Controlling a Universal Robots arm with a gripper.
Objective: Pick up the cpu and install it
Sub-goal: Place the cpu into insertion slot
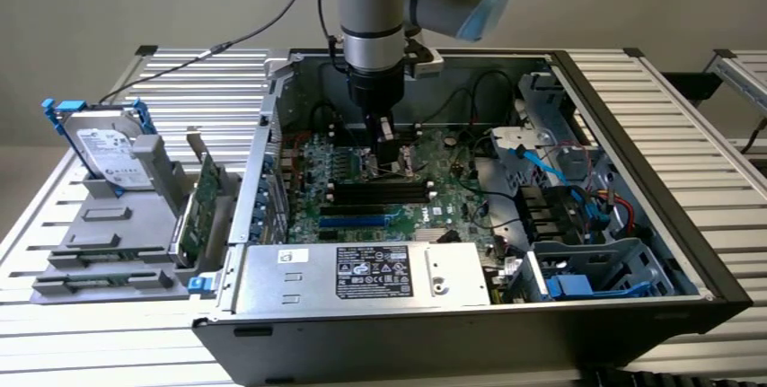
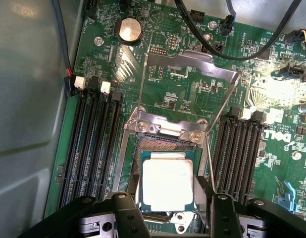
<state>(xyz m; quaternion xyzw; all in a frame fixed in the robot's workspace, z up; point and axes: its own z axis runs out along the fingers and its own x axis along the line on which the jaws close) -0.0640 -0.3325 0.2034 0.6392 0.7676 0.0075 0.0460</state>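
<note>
The cpu [image 2: 168,181], a small square chip with a silver-grey metal top, hangs just over the open socket [image 2: 160,145] on the green motherboard [image 2: 192,94]. Part of the socket's contact field shows beyond the chip's far edge. My gripper [image 2: 168,188] is shut on the cpu, with one black finger [image 2: 132,191] against each of two opposite sides. The socket's metal load plate [image 2: 187,74] is swung up and open. In the exterior view the arm reaches straight down into the computer case, and the gripper [image 1: 386,158] stands low over the middle of the board.
Black memory slots [image 2: 91,144] [image 2: 237,153] flank the socket. Black cables [image 2: 232,49] cross the board beyond it. The power supply [image 1: 359,275] and drive cage [image 1: 587,270] crowd the case. Outside the case, at the exterior view's left, stand a hard drive [image 1: 108,149] and a green card [image 1: 204,198].
</note>
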